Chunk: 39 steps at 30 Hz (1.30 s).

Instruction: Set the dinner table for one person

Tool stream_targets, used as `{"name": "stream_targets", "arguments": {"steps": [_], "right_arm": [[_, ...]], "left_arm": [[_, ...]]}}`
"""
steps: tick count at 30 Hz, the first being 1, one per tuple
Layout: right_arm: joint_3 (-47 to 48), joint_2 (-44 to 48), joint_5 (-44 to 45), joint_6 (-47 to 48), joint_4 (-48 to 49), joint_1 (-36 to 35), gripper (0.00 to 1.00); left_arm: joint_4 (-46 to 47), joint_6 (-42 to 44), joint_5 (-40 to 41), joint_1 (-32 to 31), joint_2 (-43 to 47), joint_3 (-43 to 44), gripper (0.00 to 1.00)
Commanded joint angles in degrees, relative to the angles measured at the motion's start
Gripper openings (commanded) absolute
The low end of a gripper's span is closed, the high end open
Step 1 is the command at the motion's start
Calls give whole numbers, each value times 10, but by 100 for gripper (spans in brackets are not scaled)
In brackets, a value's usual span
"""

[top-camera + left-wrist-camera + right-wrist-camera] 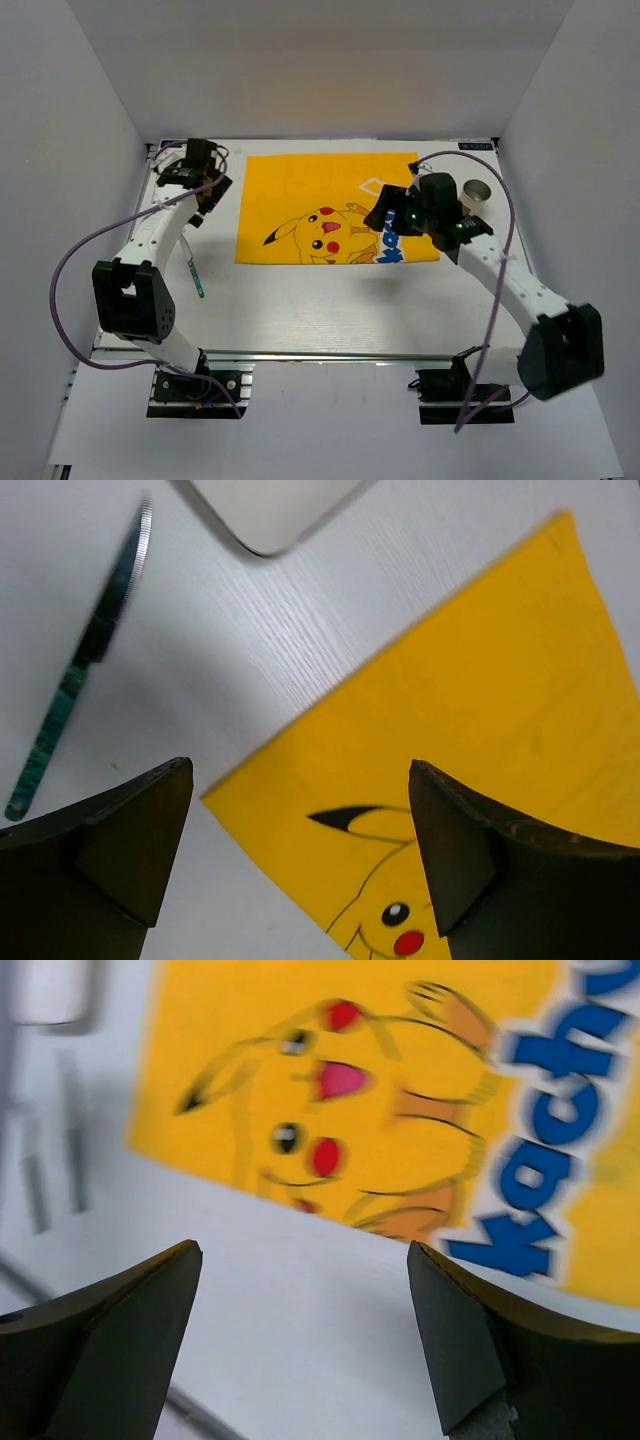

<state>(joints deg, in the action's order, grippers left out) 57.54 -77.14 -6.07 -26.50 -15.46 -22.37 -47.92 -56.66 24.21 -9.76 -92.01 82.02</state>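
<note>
1. The table (pixel 400 310) is the white board top that fills the space in front of both arm bases. Everything else lies on it.
2. A yellow mat (pixel 300 190) with a cartoon print and blue lettering lies flat on the table's far middle part.
3. A knife (pixel 195 272) with a teal handle lies flat on the table to the left of the mat, apart from it.
4. In the left wrist view, only one rounded corner of a white plate (pixel 270 510) shows, off the mat and close to the knife's blade end. The part in view is plain white.
5. A small metal cup (pixel 478 192) stands upright just beyond the mat's right edge. Its inside is too dim to tell its contents.
6. The left gripper (pixel 300 770) hangs beside the mat's left edge, fingers spread wide, nothing between them.
7. The right gripper (pixel 305 1250) hangs over the mat's near edge by the lettering, fingers also spread and holding nothing.
</note>
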Motion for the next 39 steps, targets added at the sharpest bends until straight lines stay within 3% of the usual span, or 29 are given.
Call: {"name": "stream_targets", "arguments": {"steps": [1,4,5,8,14,18,31,39], "right_arm": [[-34,65,-109,8,66,-23,89],[-67,110,-228,7,114,-37,89],[-97,137,-306,3,136,-44,89],[-165,209,-410,-51,249,-50,89],[-217,329,-433,-85,260,-62,89],[-231,361,-450,-87,265,-66,89],[-262,314,-450,-74,298,-76,89],[-265,303,-438,-75,305,-82,89]], "left_arm": [[-59,-100,3,56,9,9,98],[20,-135,-27,104,37,-54,98],[89,-136,-35,116,59,-103,98],[231,-112,-62,152,72,-180,98],[322,-91,-136,206,-1,-188,98],[388,-91,-173,225,-46,-207,98],[428,-93,-227,244,-151,-172,87],[419,-100,-209,244,-182,-152,67]]}}
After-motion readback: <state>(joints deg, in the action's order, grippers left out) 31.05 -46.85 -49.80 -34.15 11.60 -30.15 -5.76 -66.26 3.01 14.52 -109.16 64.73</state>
